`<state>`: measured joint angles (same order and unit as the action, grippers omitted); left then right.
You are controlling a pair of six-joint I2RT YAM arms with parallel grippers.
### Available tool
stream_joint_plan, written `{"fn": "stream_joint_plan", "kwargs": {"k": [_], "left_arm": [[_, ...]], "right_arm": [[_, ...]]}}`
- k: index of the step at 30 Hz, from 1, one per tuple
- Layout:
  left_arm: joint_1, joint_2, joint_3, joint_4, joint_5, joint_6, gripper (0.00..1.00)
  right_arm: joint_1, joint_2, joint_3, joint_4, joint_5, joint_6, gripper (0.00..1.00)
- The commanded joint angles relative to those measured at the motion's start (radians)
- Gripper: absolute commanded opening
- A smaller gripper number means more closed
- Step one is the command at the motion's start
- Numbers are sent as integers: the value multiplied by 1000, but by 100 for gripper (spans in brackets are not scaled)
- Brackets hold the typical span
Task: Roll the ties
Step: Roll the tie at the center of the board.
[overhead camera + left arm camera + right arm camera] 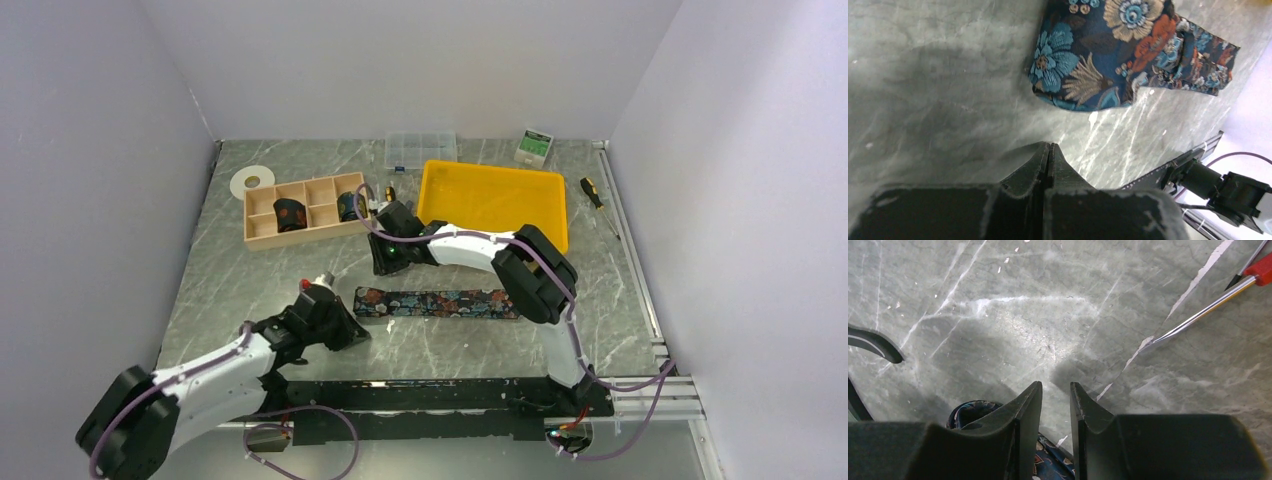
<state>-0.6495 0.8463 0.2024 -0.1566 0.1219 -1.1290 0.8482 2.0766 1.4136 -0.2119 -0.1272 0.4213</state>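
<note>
A flat tie (437, 303) with floral print lies across the table's middle; its left end fills the top of the left wrist view (1108, 55). My left gripper (352, 330) is shut and empty, just short of that end, its jaws pressed together (1049, 146). Two coiled ties (289, 214) (350, 207) sit in a wooden divider box (262, 233). My right gripper (374, 210) is by the box's right end, its jaws a little apart (1055, 387). Floral fabric (965, 412) shows under its left finger and low between the fingers; whether it touches them I cannot tell.
A yellow tray (495, 200) stands behind the right arm. A clear plastic case (421, 149), a white tape roll (252, 181) and a small green box (535, 146) are at the back. A screwdriver (592, 192) lies right; a red-handled one (1198, 315) lies ahead of the right gripper.
</note>
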Motion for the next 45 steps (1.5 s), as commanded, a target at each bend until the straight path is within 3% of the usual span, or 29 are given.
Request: {"fn": "stream_joint_plan", "kwargs": {"k": [1, 13, 35, 41, 45], "left_arm": [[-20, 135, 38, 225, -28, -12, 3], [-25, 225, 55, 228, -120, -32, 3], [-28, 333, 94, 278, -117, -15, 3], [-40, 290, 70, 266, -70, -6, 3], [-55, 199, 38, 212, -48, -3, 3]], "right_arm": [[14, -14, -4, 30, -22, -8, 31], [59, -61, -117, 77, -35, -12, 26], [73, -114, -185, 96, -65, -15, 22], [48, -123, -135, 54, -6, 4, 26], [-4, -147, -98, 38, 25, 21, 36]]}}
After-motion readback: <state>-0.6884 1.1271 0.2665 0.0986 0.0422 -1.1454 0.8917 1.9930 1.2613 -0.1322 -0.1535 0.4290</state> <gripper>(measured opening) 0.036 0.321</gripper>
